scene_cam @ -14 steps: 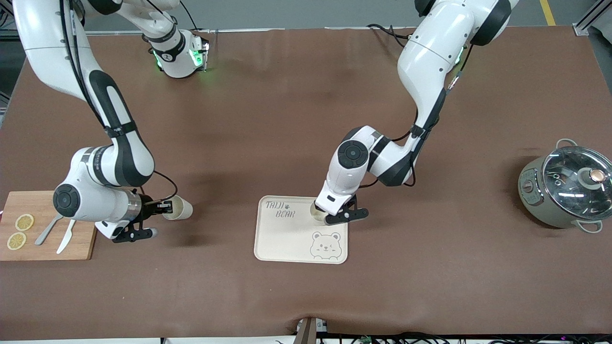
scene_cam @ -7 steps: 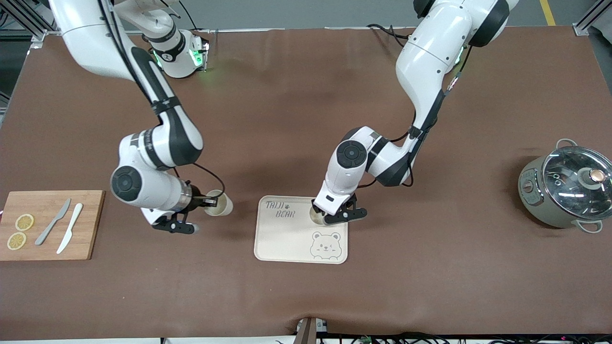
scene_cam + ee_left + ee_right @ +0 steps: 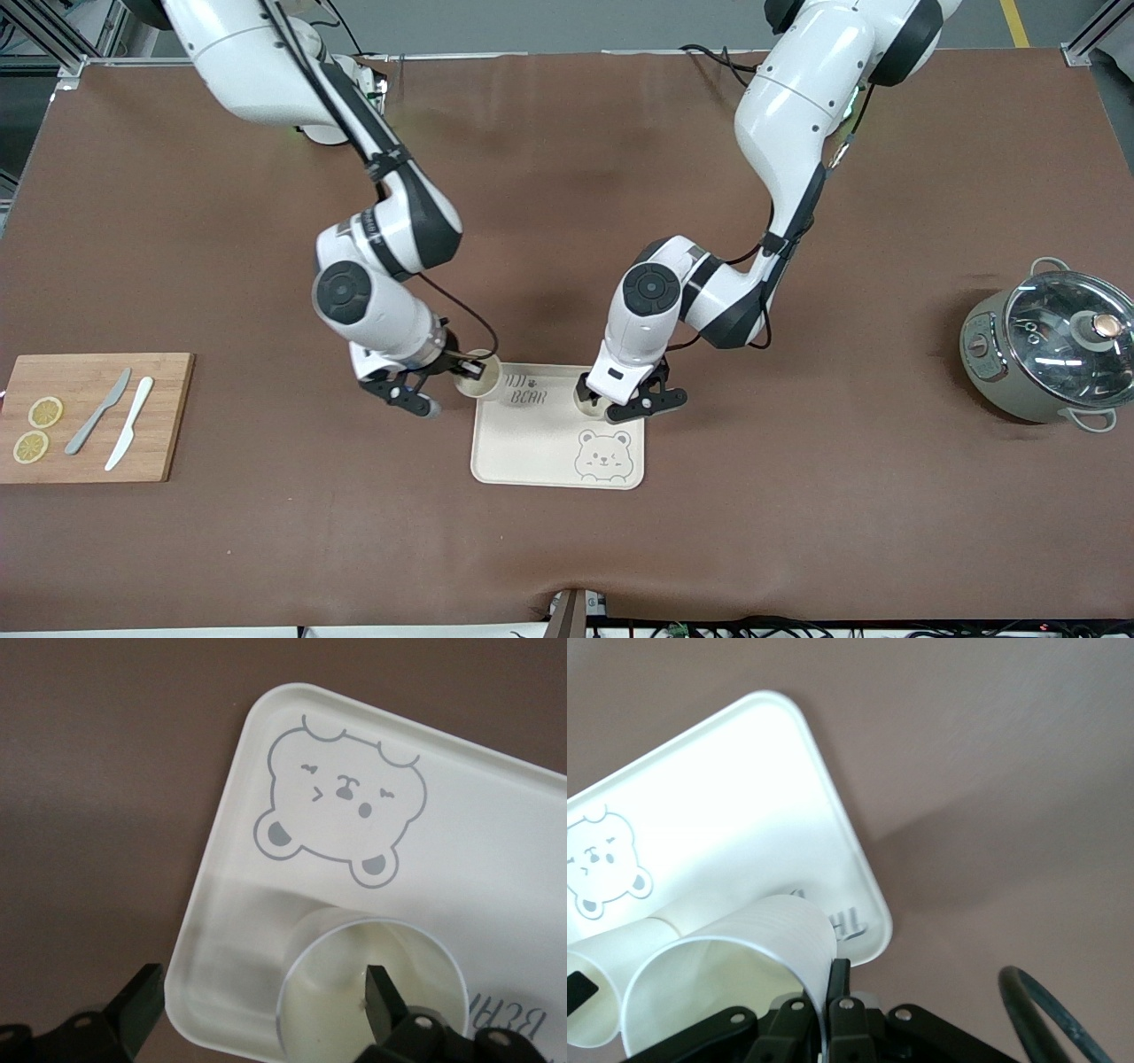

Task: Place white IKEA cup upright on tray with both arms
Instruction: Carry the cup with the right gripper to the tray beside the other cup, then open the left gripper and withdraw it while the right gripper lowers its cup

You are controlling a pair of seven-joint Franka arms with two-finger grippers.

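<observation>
The cream tray (image 3: 532, 443) with the bear drawing lies mid-table. One white cup (image 3: 586, 401) stands upright on it near the corner toward the left arm's end. My left gripper (image 3: 625, 400) is open over that cup (image 3: 354, 992); in the left wrist view (image 3: 261, 1001) one finger is inside the rim and the other is out past the tray's edge (image 3: 221, 904). My right gripper (image 3: 459, 365) is shut on the rim of a second white cup (image 3: 479, 378), held tilted over the tray's corner toward the right arm's end. The right wrist view (image 3: 830, 979) shows this cup (image 3: 744, 948) and the tray (image 3: 726, 797).
A wooden cutting board (image 3: 168, 416) with two knives and lemon slices lies at the right arm's end. A grey pot (image 3: 1001, 363) with a glass lid stands at the left arm's end.
My right arm has carried its cup from beside the cutting board across to the tray's corner. My left gripper has stayed at the cup on the tray.
</observation>
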